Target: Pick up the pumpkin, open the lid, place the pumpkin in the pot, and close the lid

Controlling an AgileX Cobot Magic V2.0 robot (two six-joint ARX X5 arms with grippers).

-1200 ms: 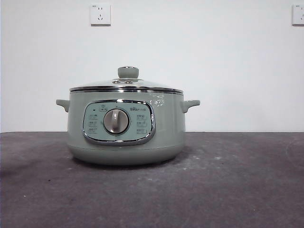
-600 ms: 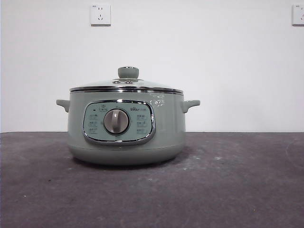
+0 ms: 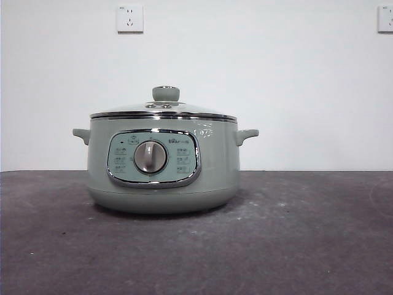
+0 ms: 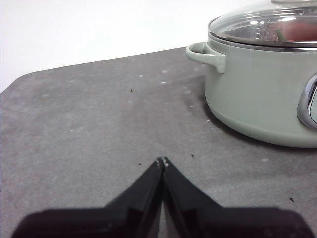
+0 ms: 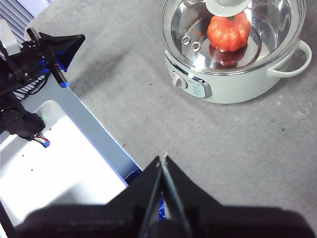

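Note:
The sage-green pot (image 3: 163, 163) stands on the dark table with the glass lid (image 3: 163, 110) seated on its rim, green knob (image 3: 166, 93) on top. In the right wrist view the orange-red pumpkin (image 5: 229, 30) lies inside the pot (image 5: 233, 84), seen through the lid (image 5: 193, 29). My right gripper (image 5: 164, 159) is shut and empty, high above the table's near edge, well away from the pot. My left gripper (image 4: 162, 161) is shut and empty, low over the table, apart from the pot's side handle (image 4: 204, 53). Neither arm shows in the front view.
A white-grey platform (image 5: 59, 163) lies beyond the table's edge and the other arm's black gripper with cables (image 5: 25, 54) reaches in over that edge in the right wrist view. Two wall sockets (image 3: 129, 18) sit on the white wall behind.

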